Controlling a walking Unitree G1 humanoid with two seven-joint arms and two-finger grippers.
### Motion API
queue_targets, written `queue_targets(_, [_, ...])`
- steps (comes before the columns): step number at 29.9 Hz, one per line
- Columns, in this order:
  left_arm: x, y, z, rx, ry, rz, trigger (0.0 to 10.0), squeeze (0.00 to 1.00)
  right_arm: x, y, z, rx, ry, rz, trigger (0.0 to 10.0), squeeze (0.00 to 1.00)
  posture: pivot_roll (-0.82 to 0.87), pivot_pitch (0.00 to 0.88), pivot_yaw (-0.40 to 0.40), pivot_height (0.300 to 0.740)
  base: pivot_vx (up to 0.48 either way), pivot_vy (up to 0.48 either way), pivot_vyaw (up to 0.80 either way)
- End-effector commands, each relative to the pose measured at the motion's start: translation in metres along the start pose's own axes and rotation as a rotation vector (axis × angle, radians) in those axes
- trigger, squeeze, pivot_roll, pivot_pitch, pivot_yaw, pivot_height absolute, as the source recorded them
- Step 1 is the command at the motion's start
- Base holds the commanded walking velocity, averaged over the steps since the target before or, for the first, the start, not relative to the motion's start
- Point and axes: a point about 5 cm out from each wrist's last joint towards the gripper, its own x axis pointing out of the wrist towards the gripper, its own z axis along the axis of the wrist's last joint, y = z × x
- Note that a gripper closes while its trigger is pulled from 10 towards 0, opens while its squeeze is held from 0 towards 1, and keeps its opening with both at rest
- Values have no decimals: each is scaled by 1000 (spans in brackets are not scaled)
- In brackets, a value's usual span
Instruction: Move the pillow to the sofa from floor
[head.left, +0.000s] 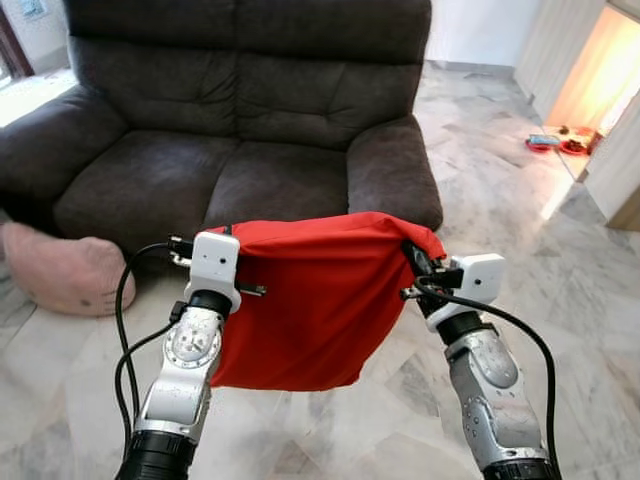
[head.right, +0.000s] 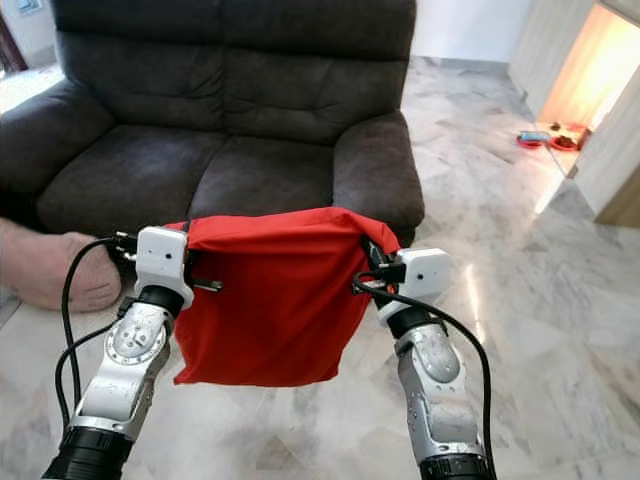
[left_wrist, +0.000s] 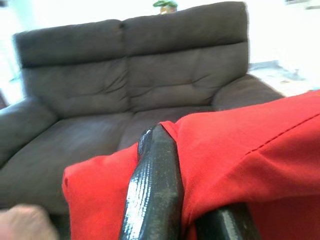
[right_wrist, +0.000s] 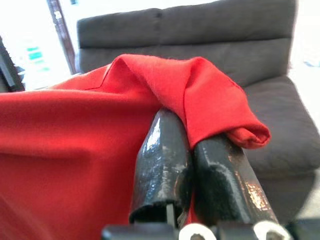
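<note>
A red pillow (head.left: 310, 300) hangs in the air between my two arms, in front of the dark brown sofa (head.left: 230, 110). My left gripper (head.left: 215, 232) is shut on the pillow's upper left corner. My right gripper (head.left: 412, 252) is shut on its upper right corner, with red cloth (right_wrist: 200, 95) folded over the black fingers (right_wrist: 165, 160). The pillow sags below the grippers, above the marble floor. In the left wrist view a black finger (left_wrist: 155, 190) presses into the red fabric (left_wrist: 250, 150) with the sofa seat (left_wrist: 65, 150) beyond.
A pink cushion (head.left: 62, 268) lies on the floor by the sofa's left front corner. Marble floor (head.left: 520, 230) stretches to the right towards a lit doorway with small red objects (head.left: 560, 142). The sofa's right armrest (head.left: 392, 170) stands just beyond the pillow.
</note>
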Motion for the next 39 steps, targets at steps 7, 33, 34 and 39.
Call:
queue_targets(7, [3,7,25,1,-139,37,10000,0,5,1,15,-3,-71,10,10000,0,-1,0,-54,740,246,0,0])
queue_targets(33, [4,10,28,6,-148,47,10000,0,8,4,22,3,-95,1,10000,0,-1,35,-54,740,305,0,0])
queue_targets(34, [4,10,28,7,-149,46,10000,0,8,4,22,3,-95,1,10000,0,1,36,-54,740,352,0,0])
queue_targets(39, [4,11,29,8,-152,46,10000,0,9,7,22,12,-95,4,10000,0,2,40,-53,740,350,0,0])
